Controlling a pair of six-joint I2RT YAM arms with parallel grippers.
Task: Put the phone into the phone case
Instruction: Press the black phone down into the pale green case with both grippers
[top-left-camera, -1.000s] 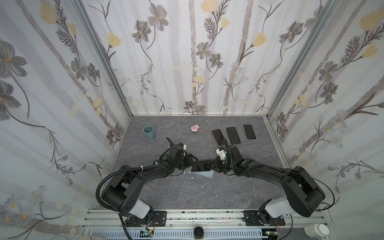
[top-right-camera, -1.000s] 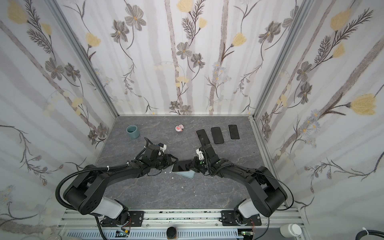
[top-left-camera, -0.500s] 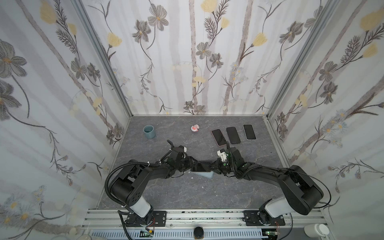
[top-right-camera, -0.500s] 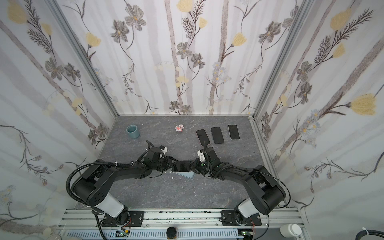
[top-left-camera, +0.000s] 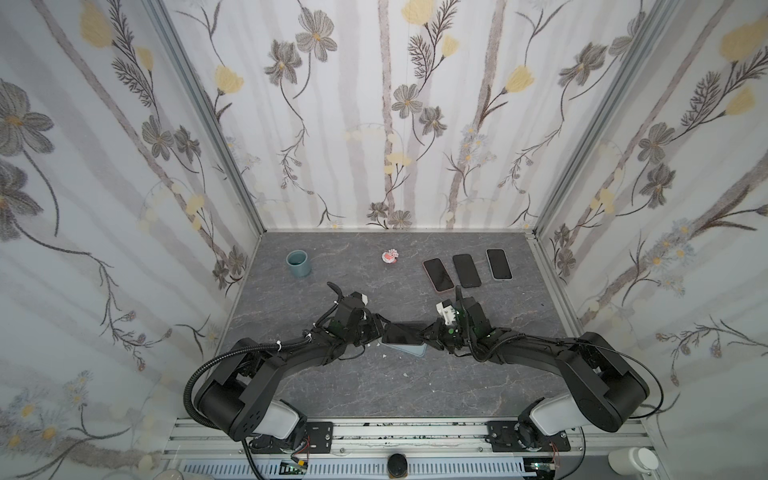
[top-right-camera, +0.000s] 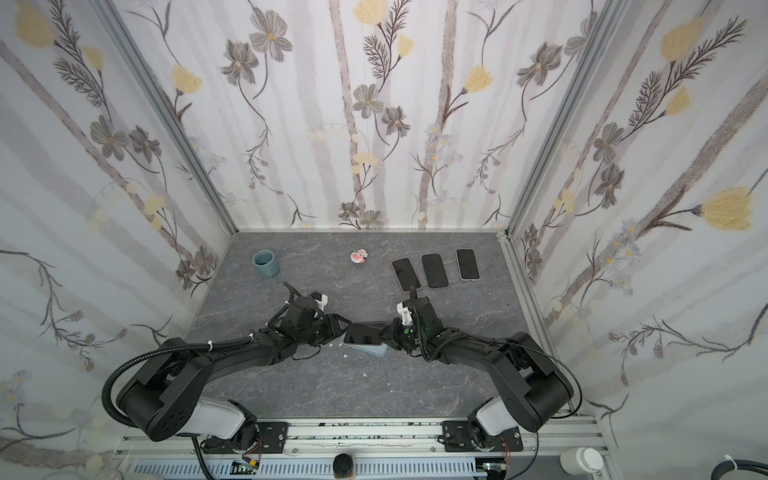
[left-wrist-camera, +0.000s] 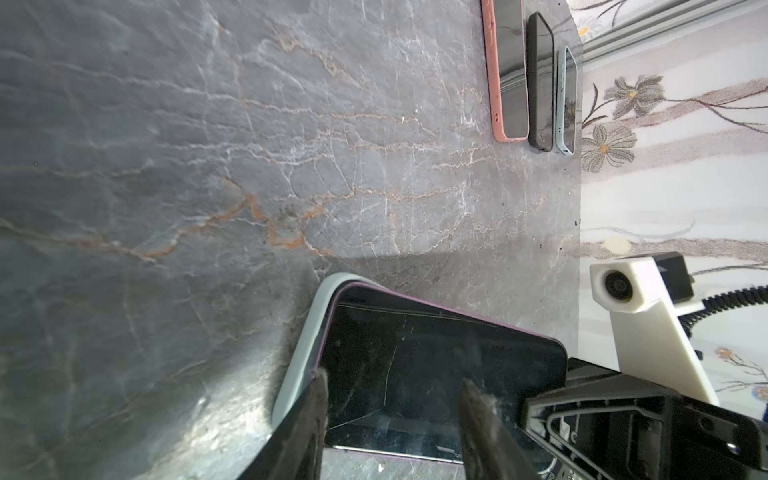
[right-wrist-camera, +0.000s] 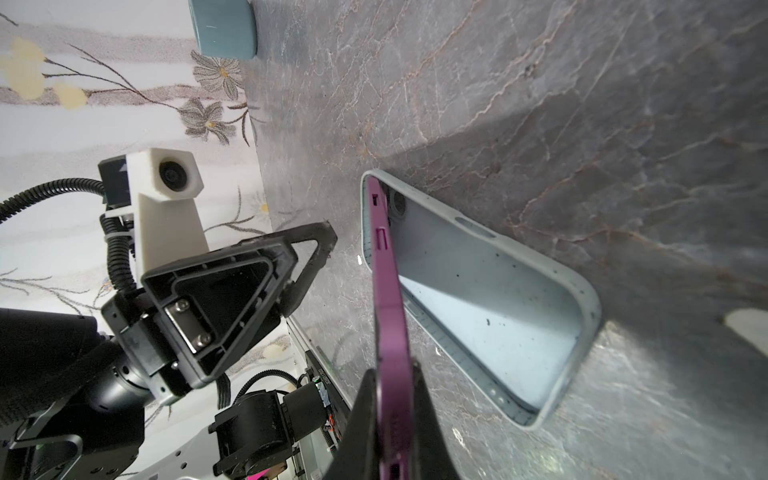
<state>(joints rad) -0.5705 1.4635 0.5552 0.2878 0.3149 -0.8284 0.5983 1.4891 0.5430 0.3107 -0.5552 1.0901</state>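
Flowered paper covers the walls, and a grey marbled bench lies between them. The right gripper is closed tight on the phone, pinching its thin purple body near one end. I take it the grip is there so that the far end is free to go in first. That far corner sits at a corner of the case, along one long wall, while the rest of the phone stands tilted up out of it. The case lies flat on the bench, open side up.

The left gripper hovers at the phone's other end, its jaws part open over the screen, and I can see nothing gripped between them. It looks set to steady the case or press the phone down. Farther back, well apart, lie three phones in a row, a cup and a small pink thing.

Only the right wrist view shows the case's pale, empty inside and the gap under the phone. The left wrist view gives the dark screen and the case's rim round its corner. In both top views the phone hides most of the case.
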